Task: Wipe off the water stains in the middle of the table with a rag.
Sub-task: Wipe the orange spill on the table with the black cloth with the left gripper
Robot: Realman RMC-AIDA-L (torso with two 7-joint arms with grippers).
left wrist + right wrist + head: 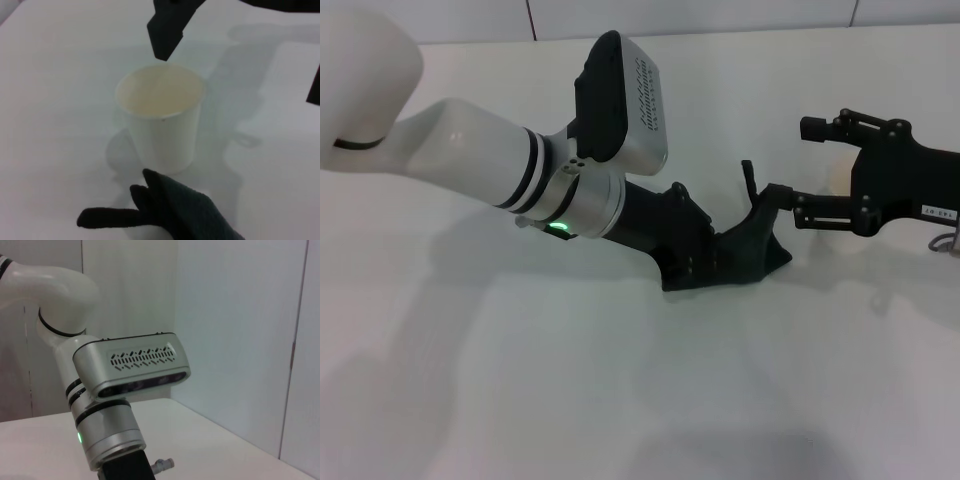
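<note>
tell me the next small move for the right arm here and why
Probably lower the right end effector, close it on the paper cup and carry it aside. Its fingers stand open above the cup, which sits just beyond the rag bunched at the left end effector. No stain shows on the table, so the cup may be blocking the wipe.

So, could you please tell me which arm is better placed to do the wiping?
Left: the left gripper holds the rag down by the table. The right gripper stands open above the paper cup, without cloth. The stain is hidden.
</note>
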